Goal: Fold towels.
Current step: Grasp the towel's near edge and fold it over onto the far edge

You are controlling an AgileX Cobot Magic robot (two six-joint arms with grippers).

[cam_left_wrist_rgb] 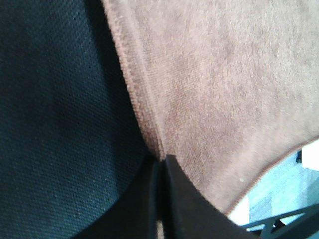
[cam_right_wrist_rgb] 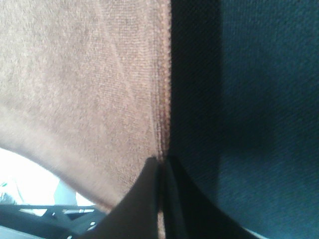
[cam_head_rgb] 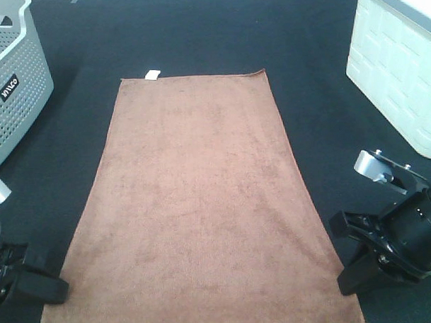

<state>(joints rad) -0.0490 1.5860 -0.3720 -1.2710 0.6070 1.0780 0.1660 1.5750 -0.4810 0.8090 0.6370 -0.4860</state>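
The brown towel lies spread flat on the dark table, long side running away from me, with its small white tag at the far left corner. My left gripper is at the towel's left edge near the front corner. In the left wrist view its fingers are shut on the stitched hem. My right gripper is at the right edge near the front. The right wrist view shows it shut on that hem too.
A grey perforated laundry basket stands at the back left. A white ribbed bin stands at the back right. Black cloth covers the table around the towel.
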